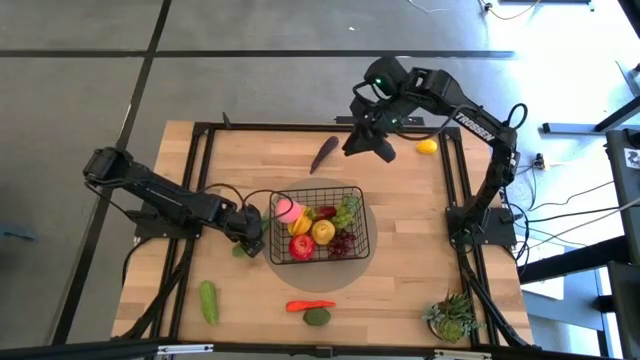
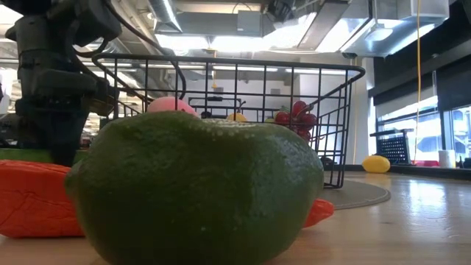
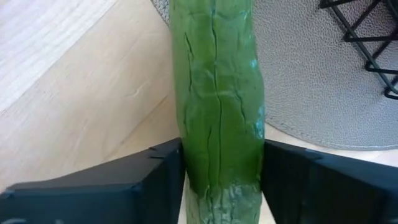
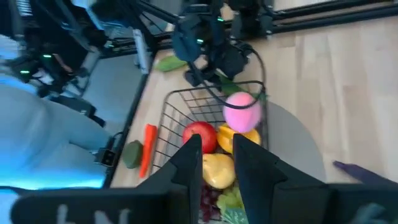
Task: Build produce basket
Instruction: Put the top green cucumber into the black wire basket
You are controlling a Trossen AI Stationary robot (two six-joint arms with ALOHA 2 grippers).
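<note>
We start on a green vegetable [image 3: 217, 118]: in the left wrist view it runs lengthwise straight away from the left gripper [image 3: 221, 180], its near end pinched between the two dark fingers [image 3: 143, 177], so the jaws are clamped on it. In the high view, centre-left of the frame, that left gripper [image 1: 248, 235] sits low, just beside the left wall of the basket [image 1: 275, 205], so we judge the next move is a lift and a short carry rightward over the rim. The right gripper [image 1: 370, 143] hangs upper right of centre, well apart, holding nothing, fingers only narrowly parted
</note>
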